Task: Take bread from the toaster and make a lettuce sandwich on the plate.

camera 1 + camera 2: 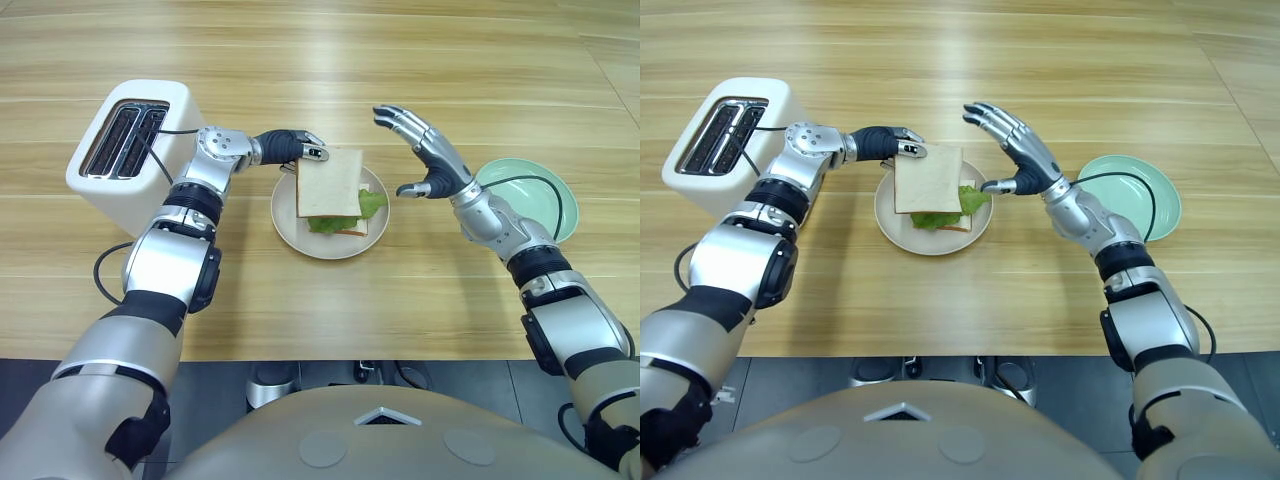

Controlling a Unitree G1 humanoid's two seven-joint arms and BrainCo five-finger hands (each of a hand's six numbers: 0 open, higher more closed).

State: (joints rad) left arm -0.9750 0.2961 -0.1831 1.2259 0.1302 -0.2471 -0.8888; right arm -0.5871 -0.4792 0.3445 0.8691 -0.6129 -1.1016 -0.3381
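Note:
A beige plate [290, 225] sits mid-table with a bread slice at the bottom and green lettuce [370, 205] on it. A second white bread slice [328, 185] lies over the lettuce, tilted, and my left hand [298, 147] is shut on its far left corner. My right hand [425, 150] hovers just right of the plate, open with fingers spread, touching nothing. The white toaster [125, 150] stands at the left, and its slots look dark.
A pale green plate [560, 205] lies at the right, behind my right forearm, with a black cable across it. My left arm's black cord [100, 270] loops near the table's front left edge. Bare wood lies beyond the plates.

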